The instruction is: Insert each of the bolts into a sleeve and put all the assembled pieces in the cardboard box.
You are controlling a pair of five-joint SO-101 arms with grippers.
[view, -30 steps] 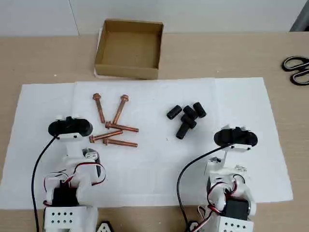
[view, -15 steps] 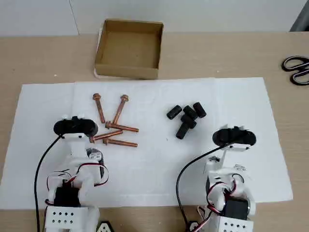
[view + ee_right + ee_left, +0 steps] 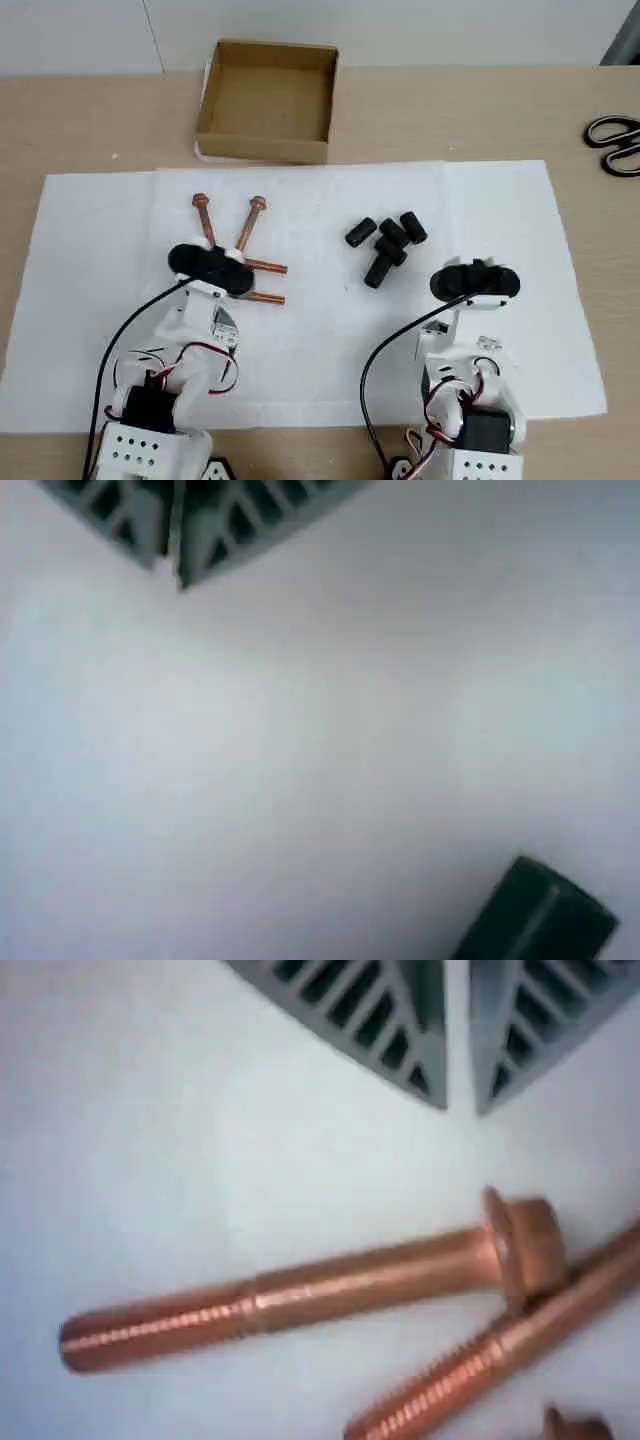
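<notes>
- Judged to be at the very start: none of the copper bolts (image 3: 262,267) pushed into the black sleeves (image 3: 385,245) yet, and no assembled piece inside the cardboard box (image 3: 262,148).
- Left to do, by that reading: every pairing of bolt and sleeve, then carrying each finished piece over to the box at the far side of the worktop (image 3: 100,120).
- Bolts loose in a scatter on the white paper sheet (image 3: 500,200), some crossing one another, a few partly hidden under the left arm (image 3: 210,268).
- Sleeves huddled in a touching cluster on the same sheet, well apart from the bolts.
- Low over the sheet, the left gripper (image 3: 458,1100), just beside some of the bolts, fingers drawn almost together with only a thin slit between, gripping nothing.
- Over bare sheet, the right gripper (image 3: 172,575), near a lone sleeve (image 3: 535,915), fingers pressed together, likewise gripping nothing.
- Pale wooden worktop beneath the sheet, with scissors (image 3: 615,143) lying off the paper on the right arm's side.
- Plain white wall (image 3: 400,30) behind the far edge.
</notes>
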